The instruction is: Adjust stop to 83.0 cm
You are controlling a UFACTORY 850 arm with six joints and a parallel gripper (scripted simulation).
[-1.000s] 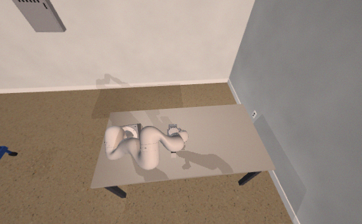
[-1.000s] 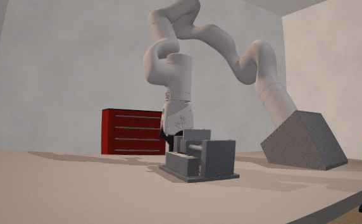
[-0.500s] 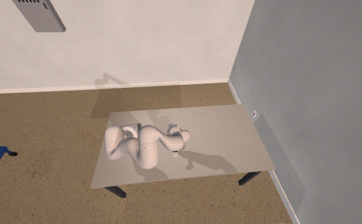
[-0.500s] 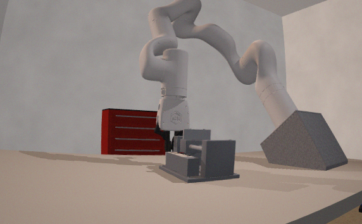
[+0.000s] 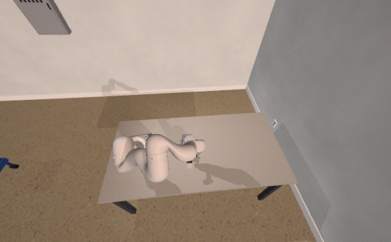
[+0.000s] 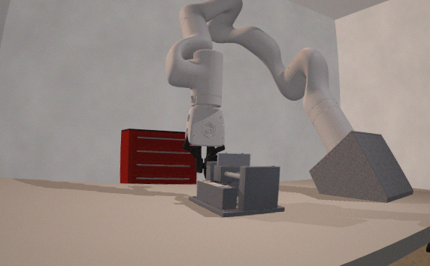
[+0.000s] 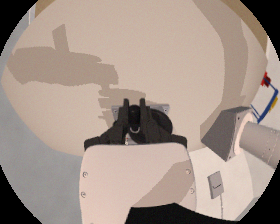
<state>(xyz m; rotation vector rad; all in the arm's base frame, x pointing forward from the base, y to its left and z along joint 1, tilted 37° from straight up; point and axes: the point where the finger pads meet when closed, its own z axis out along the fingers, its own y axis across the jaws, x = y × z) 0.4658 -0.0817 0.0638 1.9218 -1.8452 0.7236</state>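
Jaws clamped narrow on the small black handwheel (image 6: 205, 167); black two-finger gripper (image 6: 204, 165) risks overshooting the stop if it slips.

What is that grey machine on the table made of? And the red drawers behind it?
The grey machine looks like matte metal: flat grey blocks with hard square edges and a paler round rod across it. It could also be painted plastic. The red drawer chest looks like painted sheet metal, smooth glossy red with thin silvery handle bars on each drawer.
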